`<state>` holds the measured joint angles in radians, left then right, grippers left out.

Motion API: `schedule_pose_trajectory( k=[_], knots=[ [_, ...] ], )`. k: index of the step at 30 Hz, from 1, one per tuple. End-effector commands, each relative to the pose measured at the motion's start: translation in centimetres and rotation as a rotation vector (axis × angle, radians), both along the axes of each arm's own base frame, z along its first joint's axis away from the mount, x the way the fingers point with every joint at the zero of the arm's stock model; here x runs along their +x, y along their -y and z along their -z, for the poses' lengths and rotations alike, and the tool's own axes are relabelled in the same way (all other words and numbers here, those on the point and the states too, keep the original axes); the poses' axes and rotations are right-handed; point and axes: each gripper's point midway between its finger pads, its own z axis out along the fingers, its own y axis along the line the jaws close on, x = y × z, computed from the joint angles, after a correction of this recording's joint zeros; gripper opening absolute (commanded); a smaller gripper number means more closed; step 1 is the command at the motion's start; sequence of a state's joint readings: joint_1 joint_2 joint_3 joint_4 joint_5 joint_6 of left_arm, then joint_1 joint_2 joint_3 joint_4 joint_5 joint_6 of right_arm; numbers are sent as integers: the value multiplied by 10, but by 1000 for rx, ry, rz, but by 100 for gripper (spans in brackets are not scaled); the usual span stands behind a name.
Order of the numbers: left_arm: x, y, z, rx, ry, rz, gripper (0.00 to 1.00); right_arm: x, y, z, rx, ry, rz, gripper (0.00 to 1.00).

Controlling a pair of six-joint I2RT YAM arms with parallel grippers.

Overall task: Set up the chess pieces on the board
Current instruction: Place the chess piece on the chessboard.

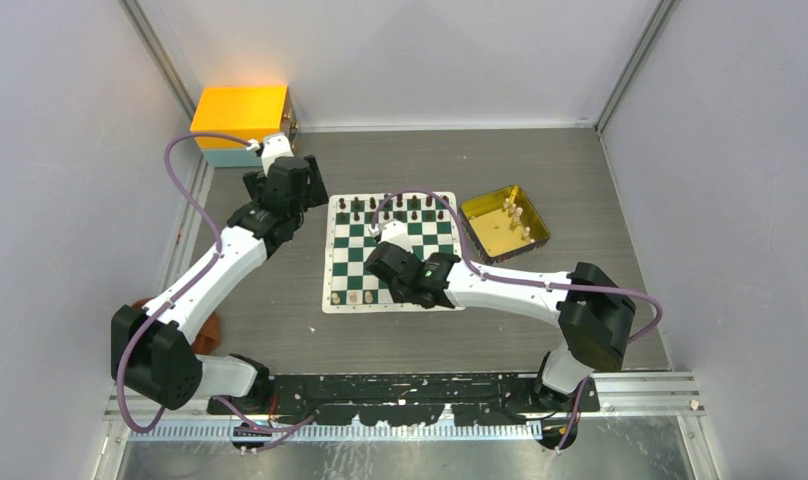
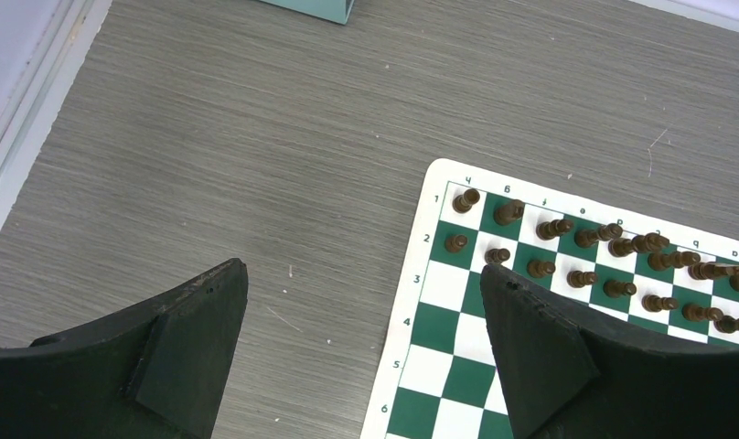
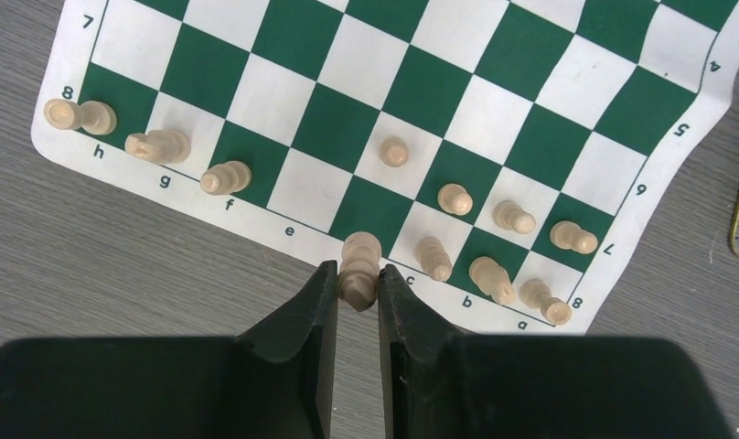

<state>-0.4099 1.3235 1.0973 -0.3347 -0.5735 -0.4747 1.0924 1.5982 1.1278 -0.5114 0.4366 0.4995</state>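
The green and white board point(image 1: 352, 262) lies mid-table, with dark pieces point(image 2: 581, 238) in two rows along its far side. Pale pieces point(image 3: 494, 224) stand along the near edge. My right gripper point(image 3: 358, 273) is shut on a pale chess piece point(image 3: 358, 267), which it holds over the near border by the d file. In the top view that gripper point(image 1: 408, 290) hovers above the board's near right part. My left gripper point(image 2: 364, 283) hangs open over the bare table just left of the board's far corner point(image 2: 439, 174), with nothing between its fingers.
A gold tray point(image 1: 483, 236) with several pale pieces point(image 1: 515, 215) sits right of the board. A yellow box point(image 1: 242, 115) stands at the back left corner. Grey walls enclose the table on three sides.
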Motion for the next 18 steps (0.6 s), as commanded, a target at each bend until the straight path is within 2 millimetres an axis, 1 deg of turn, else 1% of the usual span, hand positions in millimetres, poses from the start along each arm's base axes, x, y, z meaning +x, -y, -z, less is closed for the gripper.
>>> schedule_pose_trajectory(
  k=[1, 18],
  knots=[
    [1, -2, -13, -22, 40, -12, 98, 3, -16, -1, 61, 23, -12, 0],
    [3, -1, -13, -18, 38, -11, 98, 3, -14, 17, 58, 25, -17, 0]
  ],
)
